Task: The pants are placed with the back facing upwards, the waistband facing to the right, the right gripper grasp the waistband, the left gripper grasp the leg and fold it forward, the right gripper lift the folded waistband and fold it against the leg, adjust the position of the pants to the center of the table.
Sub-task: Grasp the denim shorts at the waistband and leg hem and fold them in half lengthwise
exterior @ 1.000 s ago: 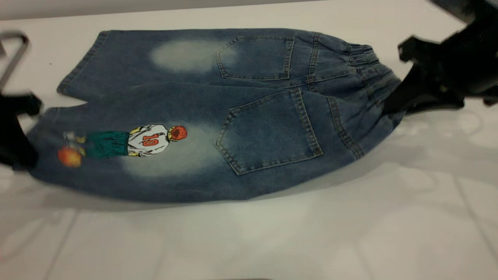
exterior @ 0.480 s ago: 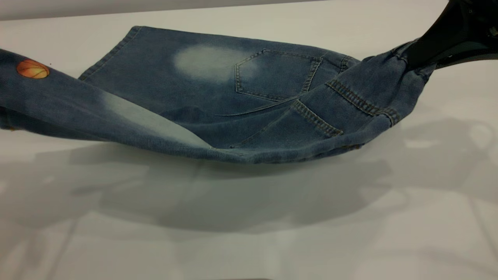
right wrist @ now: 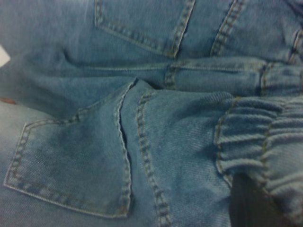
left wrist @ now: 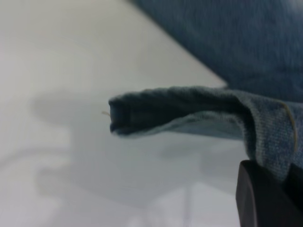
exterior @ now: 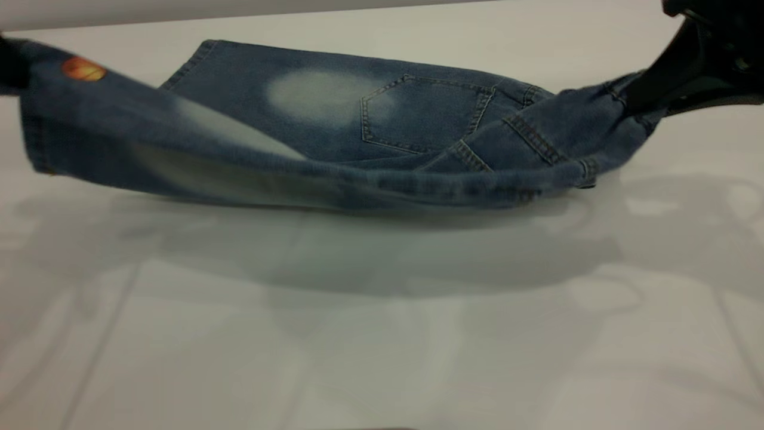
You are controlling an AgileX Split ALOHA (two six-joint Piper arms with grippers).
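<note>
Both ends are up: the right gripper at upper right is clamped on the waistband, and the left gripper at far upper left pinches the leg, the pants slung between them above the table. If either pinch slips, the heavy denim could sag, and uneven travel would likely skew the fold off the plain leg.

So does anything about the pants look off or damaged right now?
Nothing stands out. The pants look undamaged; the printed leg is lifted between the left gripper and right gripper, as a fold would need.
</note>
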